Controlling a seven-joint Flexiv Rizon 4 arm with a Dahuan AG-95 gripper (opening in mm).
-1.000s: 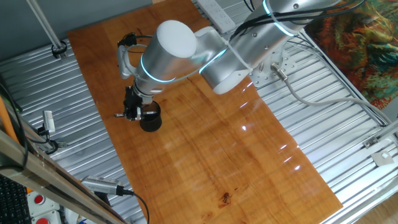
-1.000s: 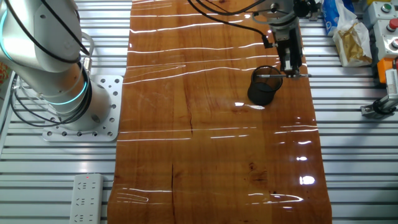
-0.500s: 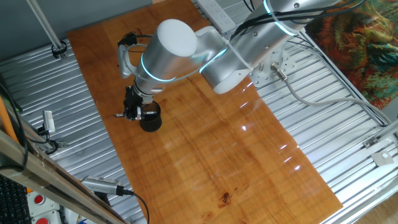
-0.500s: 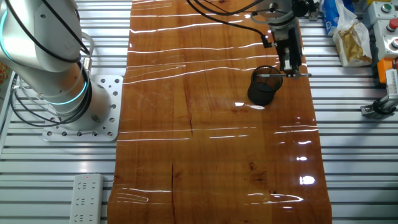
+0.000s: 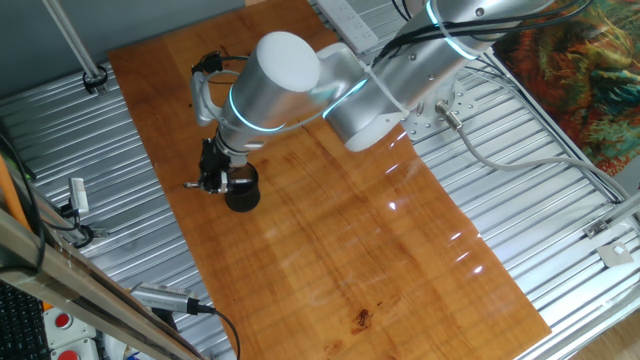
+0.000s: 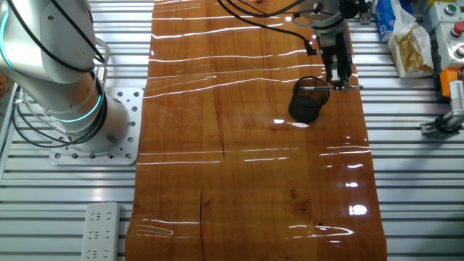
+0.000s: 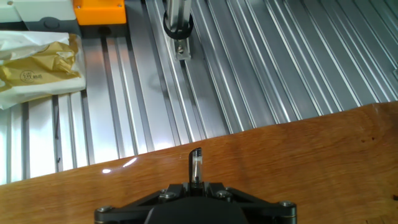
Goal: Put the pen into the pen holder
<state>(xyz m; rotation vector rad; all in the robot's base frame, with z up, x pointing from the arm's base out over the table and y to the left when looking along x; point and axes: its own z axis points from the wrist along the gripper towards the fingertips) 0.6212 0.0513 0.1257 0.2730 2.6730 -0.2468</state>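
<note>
The pen holder point(image 5: 242, 191) is a small dark round cup that stands on the wooden board; it also shows in the other fixed view point(image 6: 307, 102). My gripper point(image 5: 213, 180) hangs right beside the cup's rim and is shut on the thin dark pen point(image 6: 315, 87). The pen lies level, with one part across the cup's open top and its silvery end point(image 5: 188, 185) sticking out past the gripper. In the hand view the pen point(image 7: 196, 163) pokes out from between the closed jaws of my gripper point(image 7: 196, 184); the cup is out of that view.
The wooden board point(image 6: 246, 167) lies on a ribbed metal table point(image 7: 280, 62). The board's edge runs close by the gripper. A paper bag point(image 7: 37, 68) and an orange block point(image 7: 99, 12) lie beyond it. A silver cabled tool point(image 5: 165, 298) and a power strip point(image 6: 100, 230) lie off the board.
The arm's upper joint has shifted very slightly to the right. The gripper, the pen and the cup have not visibly moved.
</note>
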